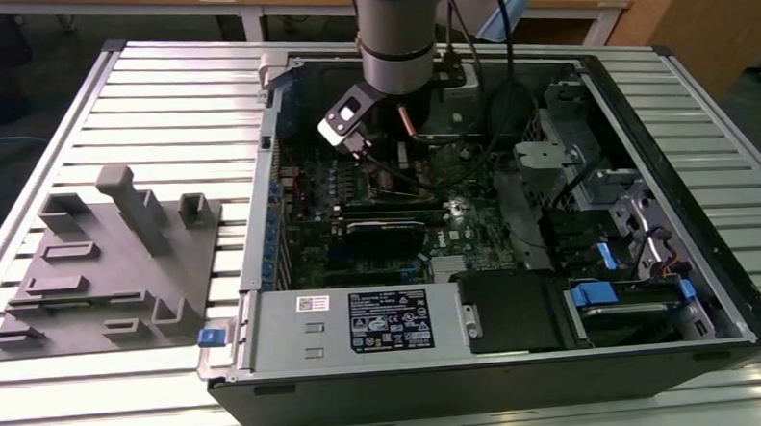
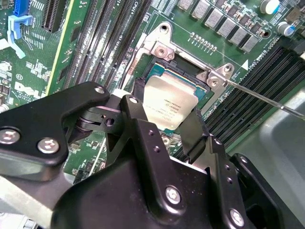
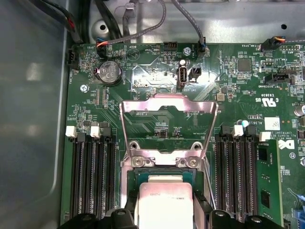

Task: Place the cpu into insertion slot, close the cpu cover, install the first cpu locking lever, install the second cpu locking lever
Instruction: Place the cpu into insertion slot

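In both wrist views my gripper [image 2: 167,107] is shut on the cpu [image 2: 167,102], a silvery square chip held by two opposite edges between the black fingers [image 2: 135,107]. The chip sits slightly tilted right over the insertion slot [image 2: 186,69], whose dark centre and shiny rim show beyond it. I cannot tell whether it touches the socket. In the first wrist view the cpu [image 3: 164,205] is at the slot [image 3: 162,175], and the cpu cover [image 3: 138,107] stands swung open behind it. A thin locking lever [image 2: 257,95] sticks out, unlatched. In the exterior view the gripper [image 1: 375,160] reaches down inside the computer case.
Long black memory slots [image 3: 93,176] flank the socket on both sides [image 3: 236,176]. Cables [image 3: 186,19] hang over the board's far edge. The open case [image 1: 685,132] has tall walls, a power supply [image 1: 359,320] and drive bays [image 1: 629,298]. A grey fixture [image 1: 113,263] lies on the table beside it.
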You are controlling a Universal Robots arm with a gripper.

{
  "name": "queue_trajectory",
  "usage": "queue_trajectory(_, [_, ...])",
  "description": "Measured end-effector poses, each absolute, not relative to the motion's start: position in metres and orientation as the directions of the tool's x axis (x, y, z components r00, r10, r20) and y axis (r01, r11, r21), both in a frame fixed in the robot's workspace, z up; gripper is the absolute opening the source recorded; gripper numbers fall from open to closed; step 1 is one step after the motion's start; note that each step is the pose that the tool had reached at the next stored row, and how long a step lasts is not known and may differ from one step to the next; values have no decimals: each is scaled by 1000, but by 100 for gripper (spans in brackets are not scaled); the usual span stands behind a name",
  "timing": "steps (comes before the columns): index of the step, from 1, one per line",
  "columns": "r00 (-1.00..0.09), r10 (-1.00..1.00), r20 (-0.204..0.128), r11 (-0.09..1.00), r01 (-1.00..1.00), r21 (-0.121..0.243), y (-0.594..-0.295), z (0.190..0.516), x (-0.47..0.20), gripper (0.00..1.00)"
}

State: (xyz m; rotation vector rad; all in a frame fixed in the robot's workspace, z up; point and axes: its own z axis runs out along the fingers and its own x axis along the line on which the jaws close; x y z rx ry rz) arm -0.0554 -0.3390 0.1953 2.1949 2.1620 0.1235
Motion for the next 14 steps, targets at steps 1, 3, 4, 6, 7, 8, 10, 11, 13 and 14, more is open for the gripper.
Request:
queue_trajectory(1, [14,1000,16,-16,995,98,-339,195,-56,54])
queue_trajectory(3, [14,1000,15,-16,995,98,-339,195,-56,54])
queue_trajectory(4, [15,1000,14,-16,995,98,-339,194,-56,54])
queue_trajectory(6, [15,1000,13,-16,995,98,-339,194,-56,54])
queue_trajectory(7, [15,1000,13,-16,995,98,-339,194,-56,54])
queue_trajectory(8, [15,1000,13,-17,995,98,-339,193,-56,54])
queue_trajectory(10, [15,1000,13,-17,995,98,-339,193,-56,54])
queue_trajectory(11, [15,1000,13,-17,995,98,-339,193,-56,54])
queue_trajectory(13, [15,1000,13,-17,995,98,-339,193,-56,54])
queue_trajectory(14, [16,1000,12,-17,995,98,-339,193,-56,54])
